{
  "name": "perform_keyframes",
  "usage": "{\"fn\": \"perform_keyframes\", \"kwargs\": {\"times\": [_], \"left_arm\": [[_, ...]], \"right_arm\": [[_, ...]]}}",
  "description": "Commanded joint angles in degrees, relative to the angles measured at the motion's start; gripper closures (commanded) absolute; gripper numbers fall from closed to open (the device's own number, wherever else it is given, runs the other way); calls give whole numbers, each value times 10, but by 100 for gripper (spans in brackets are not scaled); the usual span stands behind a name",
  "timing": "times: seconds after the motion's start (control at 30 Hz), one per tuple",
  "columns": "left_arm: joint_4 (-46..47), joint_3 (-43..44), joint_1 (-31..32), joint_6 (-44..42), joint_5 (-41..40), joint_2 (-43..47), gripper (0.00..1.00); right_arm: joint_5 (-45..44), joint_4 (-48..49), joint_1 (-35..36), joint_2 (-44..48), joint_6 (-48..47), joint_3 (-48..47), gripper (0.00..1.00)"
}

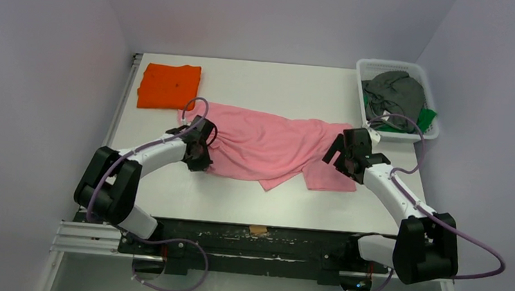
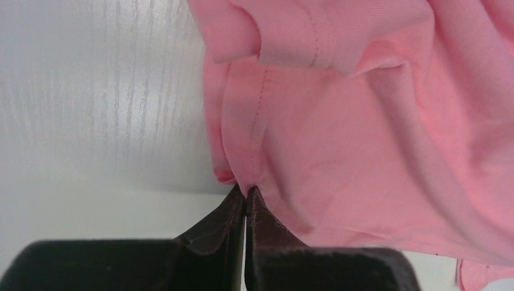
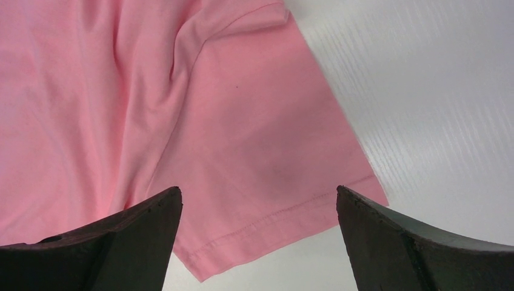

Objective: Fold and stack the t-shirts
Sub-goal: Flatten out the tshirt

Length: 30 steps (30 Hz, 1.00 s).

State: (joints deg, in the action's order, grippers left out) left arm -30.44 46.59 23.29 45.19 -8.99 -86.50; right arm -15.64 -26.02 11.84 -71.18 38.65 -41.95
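My left claw [image 2: 245,193] is clamped on the hem of the pink t-shirt [image 1: 269,143], which sprawls mid-worktop; how much cloth it holds is hidden. My right claw [image 3: 259,197] gapes above a sleeve. The folded orange t-shirt [image 1: 169,85] lies at the far left corner. The grey t-shirt [image 1: 398,90] and the green t-shirt [image 1: 426,118] sit bunched in the basket [image 1: 430,137] at the far right corner

White table [image 1: 280,85], pale, perhaps lilac walls [image 1: 39,66]
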Motion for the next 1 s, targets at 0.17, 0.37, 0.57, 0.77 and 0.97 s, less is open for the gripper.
{"fn": "perform_keyframes", "kwargs": {"times": [0.17,0.37,0.57,0.77,0.97], "left_arm": [[32,-18,-1,-30,0,41,100],[26,-30,-1,-33,-9,85,100],[36,-39,-1,-35,-4,94,100],[38,-44,-1,-34,-9,103,100],[34,-46,-1,-32,-16,115,100]], "right_arm": [[-56,-55,-11,17,18,4,4],[10,-45,-79,20,15,50,8],[15,-11,-91,-37,4,45,18],[28,0,-91,-77,3,45,33],[38,2,-91,-74,2,64,54]]}}
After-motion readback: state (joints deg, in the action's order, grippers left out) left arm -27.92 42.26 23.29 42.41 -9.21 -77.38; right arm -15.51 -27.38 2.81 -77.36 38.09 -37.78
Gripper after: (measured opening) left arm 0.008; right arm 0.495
